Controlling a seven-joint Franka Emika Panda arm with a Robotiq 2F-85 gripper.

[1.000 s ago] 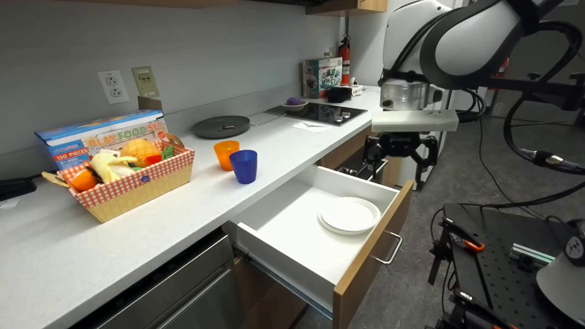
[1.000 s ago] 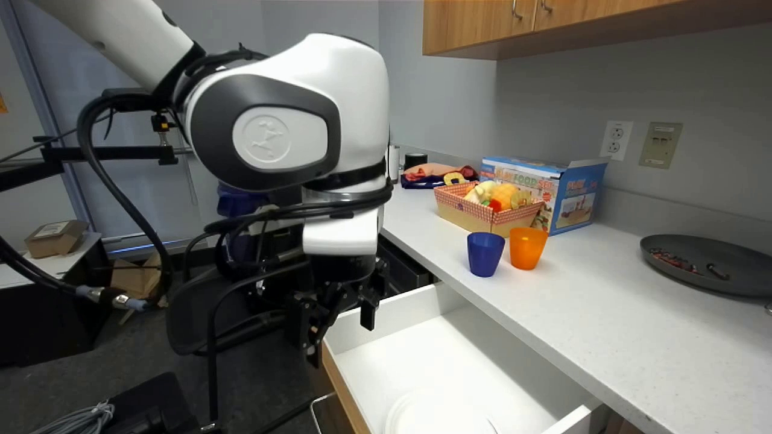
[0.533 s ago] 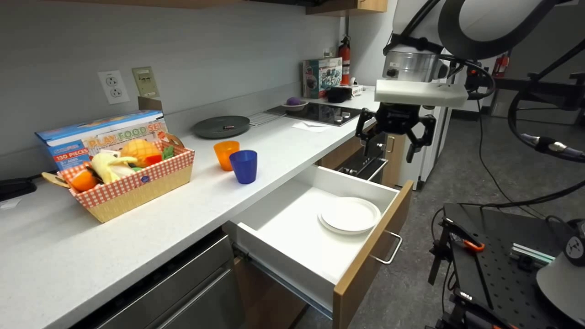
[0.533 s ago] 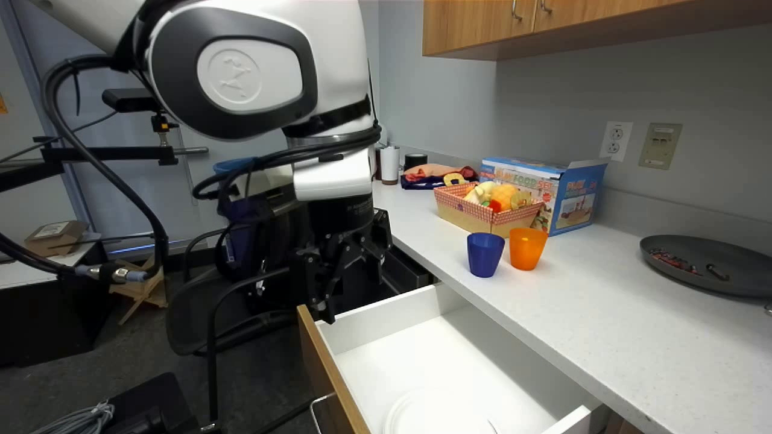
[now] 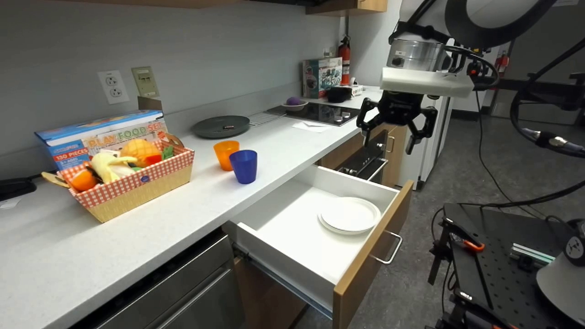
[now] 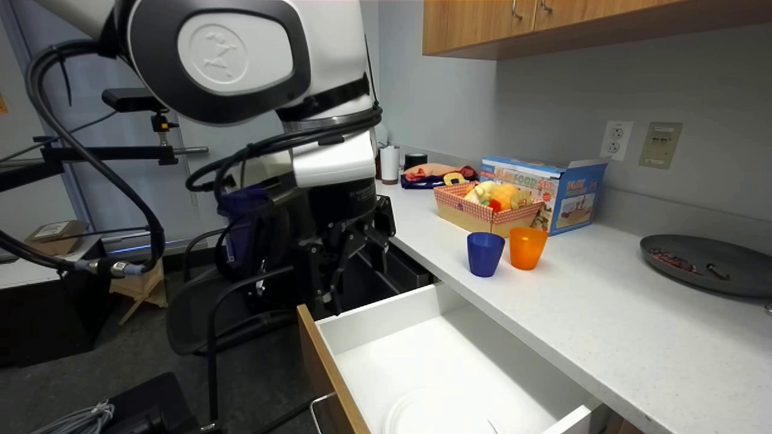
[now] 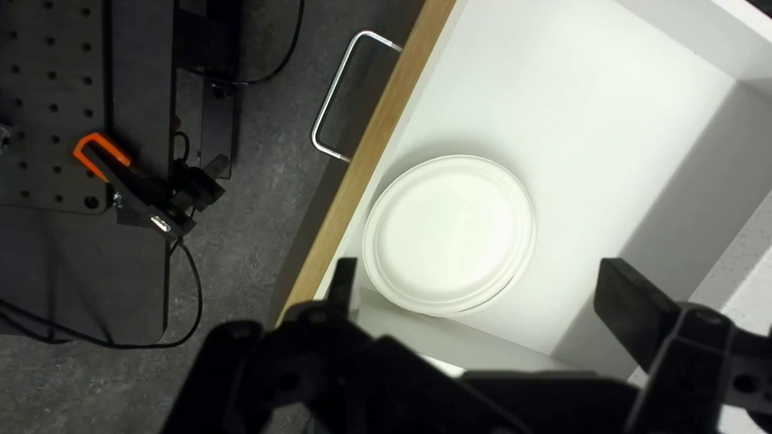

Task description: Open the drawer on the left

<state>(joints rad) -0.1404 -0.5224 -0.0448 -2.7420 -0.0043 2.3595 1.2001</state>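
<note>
Fingers (image 7: 633,312), spread and holding nothing, had lifted higher, well apart from the drawer (image 5: 297,237), which stood far out from under the bench (image 5: 284,145) and had not shifted meanwhile; opening was therefore judged complete.

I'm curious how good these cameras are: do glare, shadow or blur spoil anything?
In the wrist view, grey shade covers the visible rear of the wooden-fronted drawer, and the claw looks near-black, slightly soft; in an exterior view, brightness washes out the white plate, which nearly melts into the drawer floor.
</note>
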